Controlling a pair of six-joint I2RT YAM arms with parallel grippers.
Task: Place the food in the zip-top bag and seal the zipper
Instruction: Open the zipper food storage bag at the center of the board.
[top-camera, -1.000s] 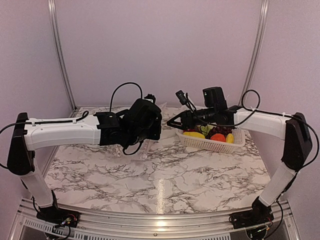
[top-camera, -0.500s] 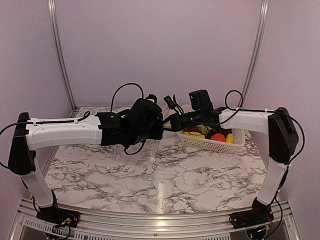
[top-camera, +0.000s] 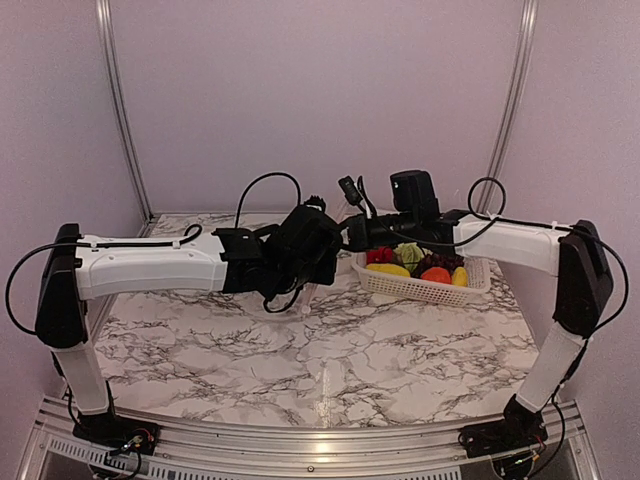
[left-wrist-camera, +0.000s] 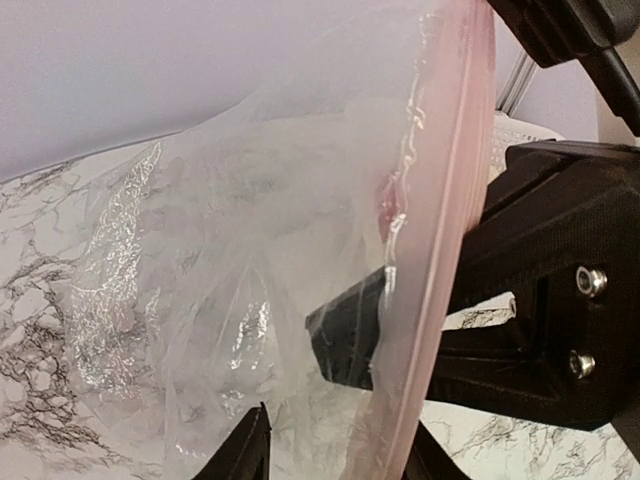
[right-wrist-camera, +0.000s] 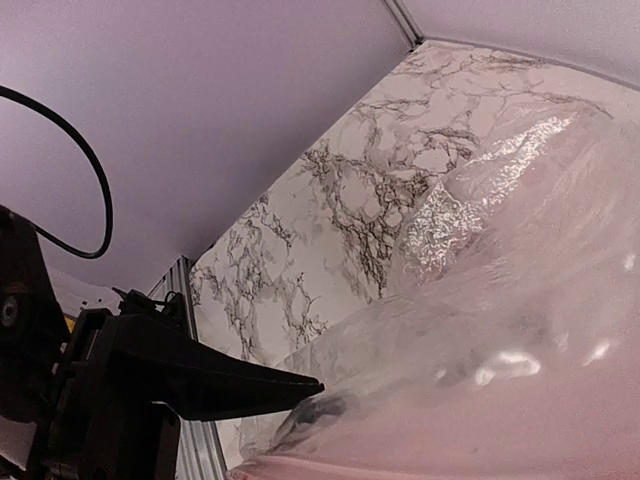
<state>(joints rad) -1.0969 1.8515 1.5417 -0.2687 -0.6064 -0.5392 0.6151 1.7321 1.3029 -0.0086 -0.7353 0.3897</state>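
Bag-opening step: my right gripper (left-wrist-camera: 345, 342) clamps the bag (left-wrist-camera: 230, 260) at its zipper (left-wrist-camera: 445, 230), my left gripper (left-wrist-camera: 330, 455) gapes astride it; next I likely pinch the other lip.

No text, label or number can be read anywhere.

Jaws of the right gripper (left-wrist-camera: 400, 315) pinch the clear zip-top bag (left-wrist-camera: 240, 240) at its pink-tinted zipper (left-wrist-camera: 455, 190).

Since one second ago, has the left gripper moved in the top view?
Yes. The left gripper has shifted to the right, toward the white basket, which stayed in place.
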